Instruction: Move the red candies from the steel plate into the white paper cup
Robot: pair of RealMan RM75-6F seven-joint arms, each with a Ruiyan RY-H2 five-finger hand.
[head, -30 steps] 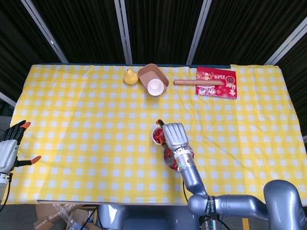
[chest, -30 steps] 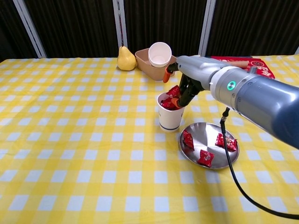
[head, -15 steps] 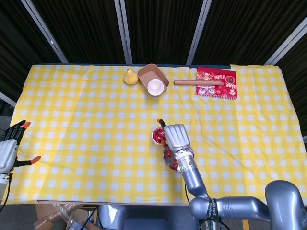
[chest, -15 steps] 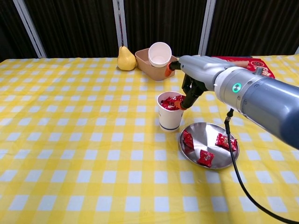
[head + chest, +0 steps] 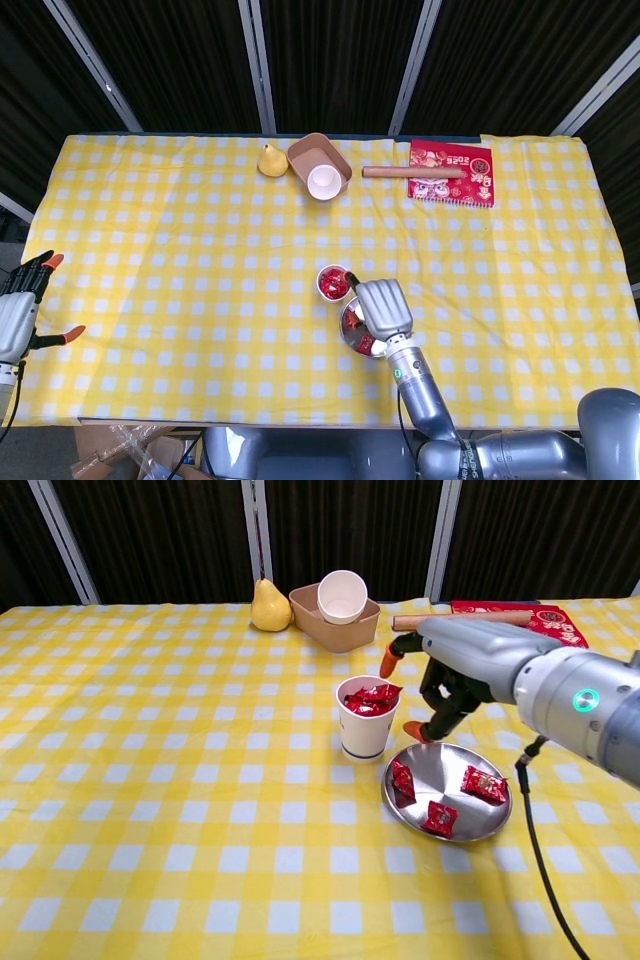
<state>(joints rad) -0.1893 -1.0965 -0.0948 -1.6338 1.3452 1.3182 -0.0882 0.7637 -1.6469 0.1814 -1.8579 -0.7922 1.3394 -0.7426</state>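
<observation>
Now three red candies (image 5: 441,798) lie on one steel plate (image 5: 497,823), right hand (image 5: 443,680) fingers released above.

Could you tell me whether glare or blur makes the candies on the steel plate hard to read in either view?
Chest view: sharp, and the steel plate shows only soft reflections, so three red candies read clearly. Head view: the right robot hand covers most of the plate.

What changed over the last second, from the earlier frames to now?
The right hand let go of the red candy it held at the white paper cup; the candy now lies in the cup, and the hand has drawn back over the steel plate, empty. Three red candies remain on the plate. The cup, plate and left hand stayed put.
</observation>
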